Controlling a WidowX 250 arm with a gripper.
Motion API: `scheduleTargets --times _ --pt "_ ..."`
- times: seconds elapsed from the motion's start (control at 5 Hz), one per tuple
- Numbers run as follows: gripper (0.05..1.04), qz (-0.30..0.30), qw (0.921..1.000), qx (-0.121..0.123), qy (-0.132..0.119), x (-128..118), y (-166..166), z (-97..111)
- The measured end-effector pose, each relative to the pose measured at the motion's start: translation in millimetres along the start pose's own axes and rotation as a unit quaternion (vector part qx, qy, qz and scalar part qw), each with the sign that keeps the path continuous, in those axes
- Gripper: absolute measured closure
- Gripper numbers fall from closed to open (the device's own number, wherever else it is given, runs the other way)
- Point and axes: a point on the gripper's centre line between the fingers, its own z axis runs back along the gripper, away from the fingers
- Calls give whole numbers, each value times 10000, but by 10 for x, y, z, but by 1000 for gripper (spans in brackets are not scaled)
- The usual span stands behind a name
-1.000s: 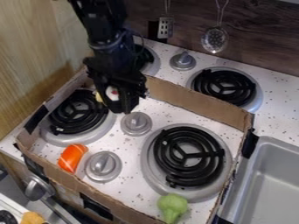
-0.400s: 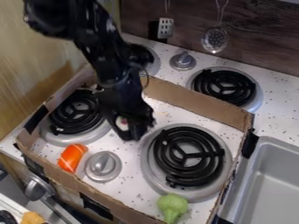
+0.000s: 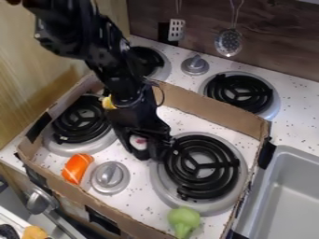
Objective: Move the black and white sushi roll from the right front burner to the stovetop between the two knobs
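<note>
1. The black gripper (image 3: pixel 150 147) hung at the upper-left rim of the large burner (image 3: pixel 197 166). Its fingers stood a little apart, with a small white-and-pink toy (image 3: pixel 138 142) between them, apparently held, though much of the grasp was hidden.
2. That toy was just left of the large burner. Whether it touched the stovetop (image 3: pixel 170 114) could not be told.
3. The likeliest trouble was a snag: the gripper overlapped the large burner's raised coils in the view, so a low sideways move could have caught a fingertip or knocked the toy loose.
4. If the grip was only on the toy's edge, a tilt or bump could have let it roll toward the silver knob (image 3: pixel 109 177), left of and slightly below the large burner.
5. The arm leaned in from the upper left of the large burner, passing over the cardboard wall (image 3: pixel 209 111); swung low, it could have scraped that wall or nudged the yellow thing (image 3: pixel 109 102) beside it.
6. The wall bounded the large burner's far side and ran close along its right, with the sink (image 3: pixel 289 191) beyond. The green broccoli (image 3: pixel 183 221) narrowed the near side.
7. The easier room seemed to be the white strip between the large burner and the far wall, and the one down its left toward the knob, with the orange piece (image 3: pixel 77 168) farther left.
</note>
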Motion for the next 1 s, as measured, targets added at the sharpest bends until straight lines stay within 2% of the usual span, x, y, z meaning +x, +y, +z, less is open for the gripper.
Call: scheduleTargets --times 0.2,0.4,0.6,0.8,1.0 --pt "89 65 9998 150 -153 60 -19 -6" --pt "88 148 9994 307 -58 43 -44 -6" --pt "87 147 9988 471 81 51 -99 182" --pt "87 209 9981 535 213 50 -131 353" --pt "87 206 9980 557 222 25 -229 481"
